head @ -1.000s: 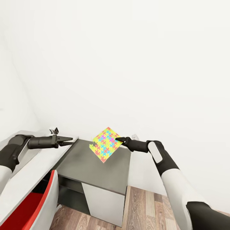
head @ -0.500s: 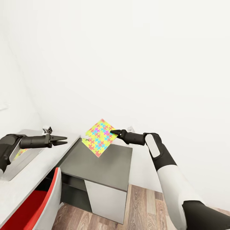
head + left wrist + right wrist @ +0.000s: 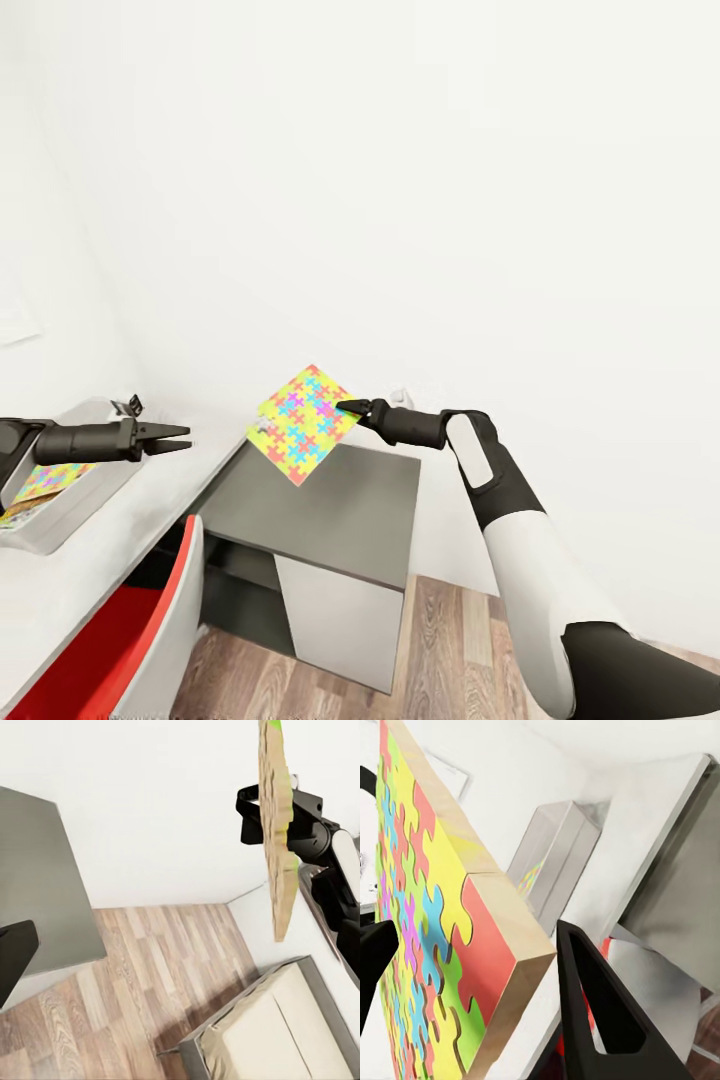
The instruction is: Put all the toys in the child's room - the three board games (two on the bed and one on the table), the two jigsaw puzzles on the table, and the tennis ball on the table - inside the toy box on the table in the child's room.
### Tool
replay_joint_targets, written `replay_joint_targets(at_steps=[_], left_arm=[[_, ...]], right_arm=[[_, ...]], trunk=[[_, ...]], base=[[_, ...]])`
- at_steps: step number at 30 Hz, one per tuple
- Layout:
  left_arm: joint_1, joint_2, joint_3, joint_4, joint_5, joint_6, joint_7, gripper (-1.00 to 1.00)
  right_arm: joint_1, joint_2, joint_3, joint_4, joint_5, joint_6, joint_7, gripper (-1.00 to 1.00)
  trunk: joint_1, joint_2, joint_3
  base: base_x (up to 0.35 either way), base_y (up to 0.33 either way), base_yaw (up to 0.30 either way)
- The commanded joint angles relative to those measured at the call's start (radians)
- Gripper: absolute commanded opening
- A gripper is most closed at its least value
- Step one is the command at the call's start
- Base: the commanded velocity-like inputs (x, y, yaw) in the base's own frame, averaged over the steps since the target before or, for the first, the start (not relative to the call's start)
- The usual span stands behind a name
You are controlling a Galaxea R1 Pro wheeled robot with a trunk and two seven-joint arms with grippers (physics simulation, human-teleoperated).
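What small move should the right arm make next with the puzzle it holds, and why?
Probably carry it further toward the robot's left: the right gripper holds a jigsaw puzzle in the air over the dark cabinet, well short of the toy box.

Domestic bedroom, indicated by a beige-mattressed bed [image 3: 289,1031]; wood-plank floor [image 3: 450,640]; white walls [image 3: 400,180]; grey desk [image 3: 330,515].

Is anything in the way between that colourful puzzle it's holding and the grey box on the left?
Partly. The left gripper hangs over the table between the jigsaw puzzle, held by the right gripper, and the toy box. Otherwise nothing visible blocks the way.
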Motion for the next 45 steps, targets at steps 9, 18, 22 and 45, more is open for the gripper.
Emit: replay_joint_targets(at_steps=[9,18,22,45], left_arm=[[-0.002,0.002,-0.005,0.001,0.002,0.010,-0.005,1.00],[-0.002,0.002,-0.005,0.001,0.002,0.011,-0.005,1.00],[-0.002,0.001,-0.004,0.000,0.002,0.011,-0.005,1.00],[-0.001,-0.001,-0.004,0.001,0.002,0.012,-0.005,1.00]], right_arm=[[-0.001,0.001,-0.005,0.000,0.007,0.005,-0.014,-1.00],[-0.001,0.001,-0.005,-0.001,0.008,0.005,-0.025,-1.00],[-0.001,0.001,-0.005,-0.001,0.008,0.003,-0.026,-1.00],[-0.001,0.001,-0.005,-0.001,0.008,0.003,-0.026,-1.00]], trunk=[[0.001,-0.002,-0.002],[0.001,-0.002,-0.002],[0.001,-0.002,-0.002],[0.001,-0.002,-0.002]], base=[[-0.044,0.002,0.271],[-0.061,0.000,0.290],[-0.004,0.000,0.291],[0.001,-0.017,0.291]])
